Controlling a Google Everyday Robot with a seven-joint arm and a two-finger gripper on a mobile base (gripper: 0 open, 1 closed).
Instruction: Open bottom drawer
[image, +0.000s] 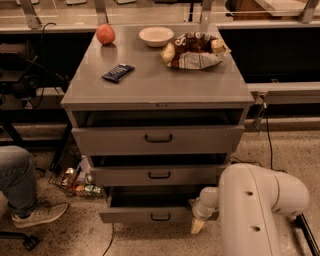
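The gray cabinet (150, 85) has three drawers, each with a small black loop handle. The bottom drawer (145, 214) has the slimmest front and stands pulled out a short way, with a dark gap showing above its front. Its handle (160, 217) is at the centre. My gripper (197, 225) is low at the right end of the bottom drawer's front, right of the handle, with the white arm (255, 210) curving in from the lower right. The top drawer (158, 139) and middle drawer (159, 175) also stand slightly out.
On the cabinet top lie an apple (105, 34), a white bowl (156, 35), a chip bag (194, 50) and a dark snack bar (118, 72). A person's leg and shoe (30, 212) are at lower left. A wire basket of cans (77, 182) sits left of the cabinet.
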